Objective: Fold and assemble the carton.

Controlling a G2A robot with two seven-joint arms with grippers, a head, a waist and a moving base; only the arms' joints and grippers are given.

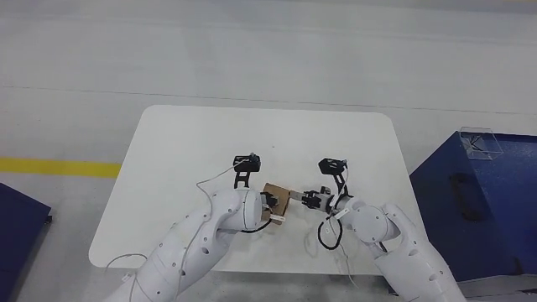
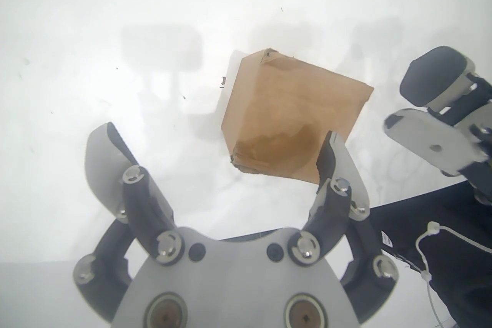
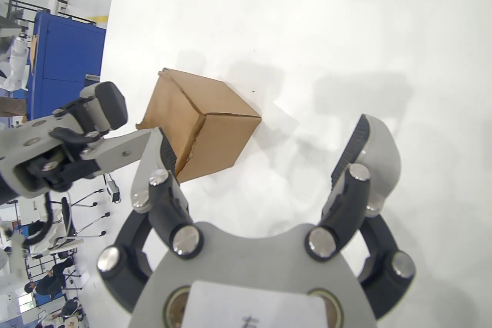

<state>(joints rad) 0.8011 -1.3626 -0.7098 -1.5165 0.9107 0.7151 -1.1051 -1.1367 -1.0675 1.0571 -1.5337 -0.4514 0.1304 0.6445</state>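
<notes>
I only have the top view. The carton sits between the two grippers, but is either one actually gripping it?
Observer: No. The left wrist view shows the left gripper open, its fingers spread wide and not clamped on the carton.
Operator: And the right one?
Observer: The right gripper is open too, fingers wide apart, with nothing clamped.
Operator: Is the box closed up?
Observer: The faces I can see are folded shut, but the right wrist view shows a ragged gap along one corner seam.
</notes>
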